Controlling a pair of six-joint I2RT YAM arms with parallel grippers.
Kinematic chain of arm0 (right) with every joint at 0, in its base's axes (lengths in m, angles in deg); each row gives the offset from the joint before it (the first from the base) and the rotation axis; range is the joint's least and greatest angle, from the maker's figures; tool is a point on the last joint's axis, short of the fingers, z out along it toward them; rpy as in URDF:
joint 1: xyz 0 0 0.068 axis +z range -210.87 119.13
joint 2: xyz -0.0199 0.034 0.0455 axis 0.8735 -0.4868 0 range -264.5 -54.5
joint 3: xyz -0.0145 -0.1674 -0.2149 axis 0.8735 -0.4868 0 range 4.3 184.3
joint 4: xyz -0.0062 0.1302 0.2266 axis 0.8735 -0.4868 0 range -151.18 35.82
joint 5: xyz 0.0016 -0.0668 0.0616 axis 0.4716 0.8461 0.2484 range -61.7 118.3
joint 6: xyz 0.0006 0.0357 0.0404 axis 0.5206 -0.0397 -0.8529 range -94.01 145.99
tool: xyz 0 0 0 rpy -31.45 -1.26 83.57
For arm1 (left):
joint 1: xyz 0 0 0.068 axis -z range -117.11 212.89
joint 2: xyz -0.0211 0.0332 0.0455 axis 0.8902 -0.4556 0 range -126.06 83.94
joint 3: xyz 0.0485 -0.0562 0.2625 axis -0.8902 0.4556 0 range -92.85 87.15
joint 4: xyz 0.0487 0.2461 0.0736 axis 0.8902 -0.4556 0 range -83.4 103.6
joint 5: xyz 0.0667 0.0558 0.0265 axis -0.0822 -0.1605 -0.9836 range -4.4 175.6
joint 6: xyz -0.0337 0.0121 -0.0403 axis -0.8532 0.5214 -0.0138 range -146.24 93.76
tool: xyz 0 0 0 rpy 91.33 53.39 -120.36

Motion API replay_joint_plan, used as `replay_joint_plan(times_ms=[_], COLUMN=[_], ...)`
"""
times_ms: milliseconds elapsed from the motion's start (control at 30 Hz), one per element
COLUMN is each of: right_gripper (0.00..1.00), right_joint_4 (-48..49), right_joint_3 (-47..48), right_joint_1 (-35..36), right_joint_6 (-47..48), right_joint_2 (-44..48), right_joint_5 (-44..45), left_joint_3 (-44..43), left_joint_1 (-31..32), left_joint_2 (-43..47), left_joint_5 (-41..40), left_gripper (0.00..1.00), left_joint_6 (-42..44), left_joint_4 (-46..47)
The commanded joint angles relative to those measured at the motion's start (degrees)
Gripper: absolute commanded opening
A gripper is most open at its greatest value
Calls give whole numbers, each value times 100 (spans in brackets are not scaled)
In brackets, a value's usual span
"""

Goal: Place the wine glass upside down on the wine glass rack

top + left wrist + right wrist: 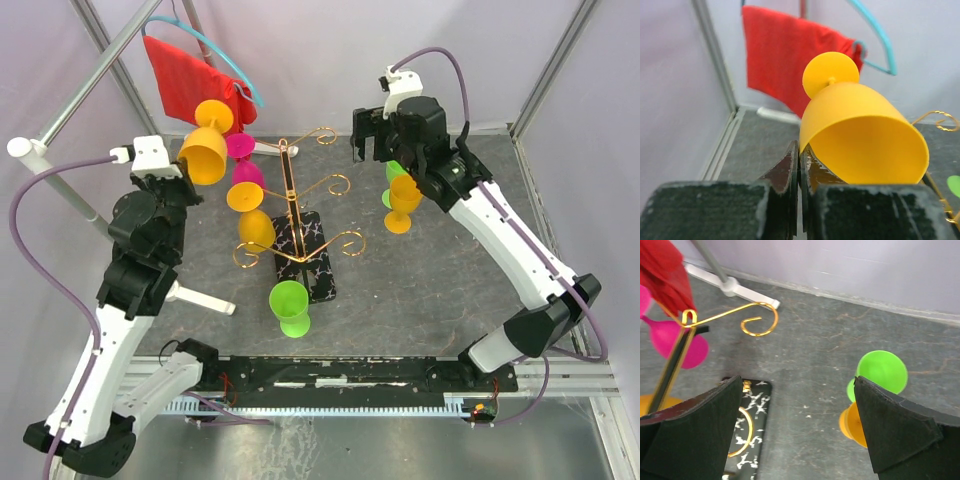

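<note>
Upper left of the top view, the left pincer [799, 152] pinches the rim of an orange wine glass [204, 155], left of the gold wine glass rack [291, 205]; the right pincer [797, 385] gapes wide, empty.

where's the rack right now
Top view: the rack stands in the middle, between the left arm and right arm, a green glass just in front of its base.

Bright even light, faint soft shadows, wine glass [860, 130] sharp close up
</note>
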Motion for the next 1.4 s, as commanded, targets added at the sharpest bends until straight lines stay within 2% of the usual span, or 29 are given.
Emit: replay_joint_plan(times_ms=[0,133,267,367,467,600,767,867,1033,1167,1267,1367], right_gripper=[100,100,100,100,100,100,100,100,100,100,100,100], right_joint_4=[324,1046,2506,3344,3888,4584,4754,5187,5804,5470,4903,4832], right_joint_3=[35,-247,-705,-980,-1167,-1489,-1659,-1923,-2228,-2067,-1808,-1676], right_joint_1=[19,20,12,6,6,6,9,6,14,6,-1,-11], right_joint_6=[-735,-1477,-2600,-3156,-3128,-2280,-1067,-480,159,-138,-943,-1945], right_joint_2=[413,598,734,737,740,757,675,648,634,689,771,845], right_joint_5=[-633,-1331,-2143,-2286,-2217,-2060,-2040,-2072,-2184,-2223,-2114,-2254], left_joint_3=[305,697,1113,1295,1479,1462,1253,1082,1101,1301,1748,2016], left_joint_1=[6,10,11,9,26,36,43,46,44,45,43,41], left_joint_2=[121,-2,-200,-462,-641,-771,-747,-730,-666,-589,-526,-553], left_joint_5=[1249,2279,3011,3335,3434,3504,3589,3757,3858,3603,3535,3603], left_gripper=[3,3,3,3,3,3,3,3,3,3,3,3], left_joint_6=[580,392,191,-83,-468,-955,-1130,-1254,-1456,-1299,-1098,-929], left_joint_4=[1953,3003,4246,4924,5492,5620,5158,4770,4582,4749,5501,6147])
